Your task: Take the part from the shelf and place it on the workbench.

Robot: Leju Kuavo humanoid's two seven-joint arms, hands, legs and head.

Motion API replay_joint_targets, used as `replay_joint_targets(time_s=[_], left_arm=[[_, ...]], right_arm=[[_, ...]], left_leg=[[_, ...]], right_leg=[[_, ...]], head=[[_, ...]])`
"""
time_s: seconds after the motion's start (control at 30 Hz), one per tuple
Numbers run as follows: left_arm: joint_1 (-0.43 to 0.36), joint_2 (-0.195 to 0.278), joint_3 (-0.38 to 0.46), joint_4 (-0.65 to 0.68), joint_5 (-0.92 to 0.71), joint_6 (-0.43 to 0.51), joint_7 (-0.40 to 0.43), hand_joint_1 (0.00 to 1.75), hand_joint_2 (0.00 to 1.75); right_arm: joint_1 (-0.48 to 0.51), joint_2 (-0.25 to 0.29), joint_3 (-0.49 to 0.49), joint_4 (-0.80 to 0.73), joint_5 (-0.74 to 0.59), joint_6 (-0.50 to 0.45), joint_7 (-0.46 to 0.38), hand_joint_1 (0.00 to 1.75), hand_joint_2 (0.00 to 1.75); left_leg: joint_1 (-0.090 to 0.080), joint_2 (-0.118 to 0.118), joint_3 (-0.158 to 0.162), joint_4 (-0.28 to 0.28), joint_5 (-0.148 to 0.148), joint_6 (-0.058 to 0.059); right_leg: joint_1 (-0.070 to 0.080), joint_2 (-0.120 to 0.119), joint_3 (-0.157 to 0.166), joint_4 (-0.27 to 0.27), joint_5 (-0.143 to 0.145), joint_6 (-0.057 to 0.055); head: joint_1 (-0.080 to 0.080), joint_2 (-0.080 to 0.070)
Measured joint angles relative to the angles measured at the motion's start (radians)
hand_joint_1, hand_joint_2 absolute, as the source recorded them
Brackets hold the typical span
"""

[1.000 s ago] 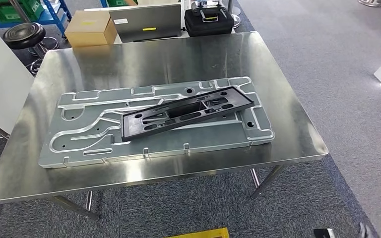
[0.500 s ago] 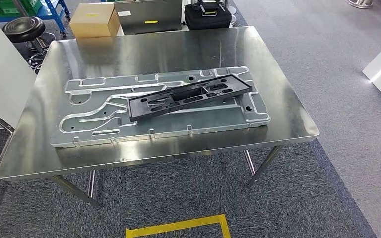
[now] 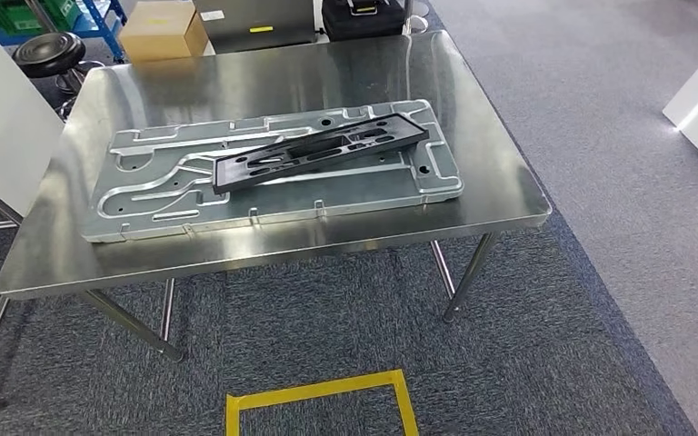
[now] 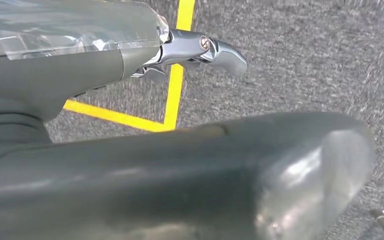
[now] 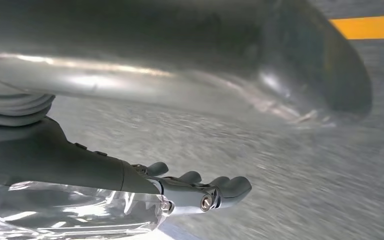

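While on workbench [image 3: 509,182] in head view, part [image 3: 318,150]; wrist cams: carpet [image 4: 305,60].

The part [image 3: 320,152] is black, lying on a silver plate [image 3: 145,195] over the brushed steel bench [image 3: 500,173] (mirror-bright at its edges). The carpet [image 3: 545,345] is speckled blue-grey, with yellow tape [image 3: 318,392] at 6 o'clock and a tan box [image 3: 159,29] at 11 o'clock.

A grey carpet floor [image 3: 600,272] is seen, marked with a yellow tape outline [image 3: 320,396]. Behind the steel surface [image 3: 500,182], a black stool [image 3: 47,53], a cardboard box [image 3: 162,27] and a black case [image 3: 362,18] are placed. Light is reflected on the metal.
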Motion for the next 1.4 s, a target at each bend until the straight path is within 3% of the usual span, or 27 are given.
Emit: replay_joint_targets(time_s=[0.07,0.1,0.17,0.23,0.27,0.3,0.33,0.4,0.43,0.47,0.5,0.57,0.63,0.67,0.73,0.8,0.9,0.93,0.97,1.03,1.1,1.17,1.2,1.27,1.3,1.33,1.4], left_arm=[[0.000,0.005,-0.013,0.000,0.000,-0.006,0.013,0.00,0.00],[-0.001,0.007,-0.021,0.000,0.000,-0.009,0.018,0.00,0.00],[-0.004,0.009,-0.036,0.000,-0.001,-0.015,0.023,0.00,0.00],[-0.003,0.009,-0.048,0.000,-0.002,-0.019,0.024,0.00,0.00],[-0.003,0.009,-0.053,0.000,-0.002,-0.022,0.024,0.00,0.00],[-0.003,0.009,-0.059,0.001,-0.002,-0.026,0.024,0.00,0.00],[-0.004,0.008,-0.064,0.001,-0.002,-0.032,0.025,0.00,0.00],[-0.004,0.008,-0.075,0.001,-0.002,-0.044,0.029,0.00,0.00],[-0.004,0.008,-0.078,0.002,-0.002,-0.049,0.033,0.00,0.00],[-0.004,0.008,-0.079,0.003,-0.002,-0.053,0.036,0.00,0.00],[-0.004,0.008,-0.079,0.004,-0.002,-0.057,0.039,0.00,0.00],[-0.004,0.008,-0.078,0.004,-0.002,-0.064,0.042,0.00,0.00],[-0.004,0.006,-0.073,0.005,-0.002,-0.069,0.045,0.00,0.00],[-0.004,0.005,-0.069,0.005,-0.002,-0.072,0.046,0.00,0.00],[-0.002,0.002,-0.061,0.006,-0.002,-0.074,0.050,0.00,0.00],[0.004,-0.001,-0.056,0.007,-0.002,-0.074,0.052,0.00,0.00],[0.010,-0.006,-0.052,0.008,-0.001,-0.073,0.053,0.00,0.00],[0.009,-0.006,-0.051,0.008,-0.001,-0.073,0.053,0.00,0.00],[0.009,-0.007,-0.051,0.008,-0.001,-0.073,0.053,0.00,0.00],[0.008,-0.009,-0.050,0.008,-0.001,-0.073,0.054,0.00,0.00],[0.004,-0.009,-0.050,0.008,-0.001,-0.074,0.054,0.00,0.00],[-0.002,-0.010,-0.050,0.008,-0.001,-0.076,0.054,0.00,0.00],[-0.004,-0.010,-0.050,0.008,-0.001,-0.077,0.054,0.00,0.00],[-0.001,-0.012,-0.050,0.009,-0.002,-0.077,0.054,0.00,0.00],[0.000,-0.012,-0.050,0.009,-0.002,-0.078,0.054,0.00,0.00],[0.001,-0.013,-0.050,0.010,-0.002,-0.078,0.054,0.00,0.00],[0.001,-0.014,-0.050,0.010,-0.002,-0.080,0.054,0.00,0.00]], right_arm=[[0.000,0.009,-0.005,0.004,-0.011,0.016,0.071,0.00,0.00],[0.001,0.013,-0.009,0.005,-0.017,0.026,0.099,0.00,0.00],[0.004,0.018,-0.019,0.008,-0.029,0.049,0.137,0.00,0.00],[0.008,0.021,-0.030,0.009,-0.042,0.067,0.157,0.00,0.00],[0.009,0.022,-0.037,0.010,-0.052,0.074,0.164,0.00,0.00],[0.010,0.024,-0.044,0.010,-0.062,0.080,0.171,0.00,0.00],[0.011,0.027,-0.051,0.010,-0.072,0.085,0.176,0.00,0.00],[0.011,0.031,-0.066,0.011,-0.089,0.091,0.176,0.00,0.00],[0.011,0.033,-0.073,0.011,-0.094,0.092,0.170,0.00,0.00],[0.010,0.033,-0.078,0.011,-0.099,0.094,0.160,0.00,0.00],[0.010,0.034,-0.083,0.011,-0.102,0.098,0.147,0.00,0.00],[0.009,0.035,-0.090,0.011,-0.104,0.111,0.117,0.00,0.00],[0.005,0.038,-0.092,0.011,-0.100,0.127,0.093,0.00,0.00],[0.003,0.039,-0.092,0.011,-0.096,0.135,0.083,0.00,0.00],[0.001,0.040,-0.092,0.011,-0.086,0.146,0.073,0.00,0.00],[-0.001,0.041,-0.092,0.012,-0.080,0.155,0.069,0.00,0.00],[-0.002,0.040,-0.092,0.013,-0.073,0.167,0.066,0.00,0.00],[-0.002,0.040,-0.092,0.013,-0.072,0.171,0.064,0.00,0.00],[-0.002,0.040,-0.092,0.013,-0.071,0.175,0.060,0.00,0.00],[-0.003,0.040,-0.092,0.013,-0.070,0.180,0.053,0.00,0.00],[-0.004,0.040,-0.092,0.013,-0.068,0.183,0.048,0.00,0.00],[-0.005,0.041,-0.091,0.013,-0.068,0.188,0.044,0.00,0.00],[-0.004,0.041,-0.091,0.013,-0.068,0.192,0.041,0.00,0.00],[-0.002,0.040,-0.091,0.013,-0.068,0.198,0.036,0.00,0.00],[-0.002,0.040,-0.091,0.013,-0.069,0.199,0.035,0.00,0.00],[-0.001,0.040,-0.091,0.013,-0.070,0.199,0.035,0.00,0.00],[-0.001,0.040,-0.091,0.013,-0.071,0.199,0.034,0.00,0.00]], left_leg=[[-0.007,0.000,0.108,-0.131,0.043,0.016],[-0.010,0.001,0.163,-0.211,0.040,0.024],[-0.018,0.003,0.220,-0.306,0.023,0.035],[-0.018,0.005,0.213,-0.322,0.037,0.044],[-0.016,0.008,0.205,-0.325,0.048,0.051],[-0.014,0.011,0.195,-0.328,0.062,0.057],[-0.011,0.013,0.182,-0.329,0.075,0.061],[-0.011,0.014,0.148,-0.326,0.100,0.063],[-0.010,0.015,0.129,-0.323,0.112,0.061],[-0.009,0.017,0.109,-0.317,0.123,0.058],[-0.007,0.018,0.089,-0.309,0.133,0.054],[-0.003,0.020,0.051,-0.288,0.148,0.044],[-0.003,0.019,0.023,-0.267,0.161,0.032],[-0.004,0.019,0.015,-0.261,0.169,0.025],[-0.003,0.018,0.004,-0.260,0.186,0.011],[0.001,0.013,-0.012,-0.236,0.152,0.001],[0.005,0.004,-0.054,-0.081,0.003,-0.007],[0.005,0.003,-0.061,-0.023,-0.022,-0.009],[0.005,0.003,-0.057,0.014,-0.021,-0.008],[0.004,0.002,-0.002,-0.005,0.036,-0.002],[0.000,0.003,0.108,-0.139,0.060,0.012],[-0.007,0.003,0.190,-0.269,0.029,0.026],[-0.011,0.003,0.204,-0.300,0.019,0.033],[-0.010,0.006,0.193,-0.311,0.034,0.048],[-0.008,0.008,0.183,-0.313,0.047,0.056],[-0.006,0.011,0.170,-0.316,0.061,0.063],[-0.006,0.013,0.140,-0.315,0.086,0.071]], right_leg=[[0.006,0.000,-0.024,0.004,0.020,0.002],[0.009,0.000,-0.032,0.006,0.029,0.004],[0.009,-0.004,-0.038,0.006,0.047,0.014],[0.005,-0.005,-0.041,0.004,0.061,0.025],[0.003,-0.004,-0.046,0.012,0.046,0.032],[0.001,-0.002,-0.054,0.035,0.012,0.038],[-0.002,-0.001,-0.065,0.077,-0.042,0.044],[-0.009,-0.001,-0.088,0.200,-0.145,0.055],[-0.013,-0.001,-0.091,0.255,-0.162,0.061],[-0.016,-0.001,-0.083,0.287,-0.151,0.065],[-0.020,-0.001,-0.062,0.288,-0.120,0.069],[-0.026,0.000,0.031,0.191,-0.071,0.074],[-0.026,0.004,0.133,0.044,-0.093,0.070],[-0.023,0.005,0.159,-0.004,-0.113,0.063],[-0.021,0.004,0.156,-0.026,-0.117,0.046],[-0.021,0.001,0.135,-0.026,-0.096,0.028],[-0.016,-0.004,0.091,-0.025,-0.059,0.013],[-0.013,-0.005,0.074,-0.022,-0.047,0.012],[-0.011,-0.005,0.056,-0.018,-0.036,0.011],[-0.006,-0.005,0.019,-0.007,-0.015,0.012],[-0.002,-0.005,-0.009,0.005,0.003,0.017],[0.000,-0.007,-0.023,0.010,0.020,0.027],[-0.001,-0.009,-0.025,0.009,0.030,0.033],[-0.003,-0.008,-0.033,0.008,0.036,0.046],[-0.005,-0.006,-0.041,0.021,0.014,0.052],[-0.006,-0.004,-0.051,0.050,-0.028,0.056],[-0.011,-0.002,-0.072,0.152,-0.140,0.064]], head=[[0.000,0.000],[0.000,0.000],[0.000,0.000],[0.000,0.000],[0.000,0.000],[0.000,0.000],[0.000,0.000],[0.000,0.000],[0.000,0.000],[0.000,0.000],[0.000,0.000],[0.000,0.000],[0.000,0.000],[0.000,0.000],[0.000,0.000],[0.000,0.000],[0.000,0.000],[0.000,0.000],[0.000,0.000],[0.000,0.000],[0.000,0.000],[0.000,0.000],[0.000,0.000],[0.000,0.000],[0.000,0.000],[0.000,0.000],[0.000,0.000]])
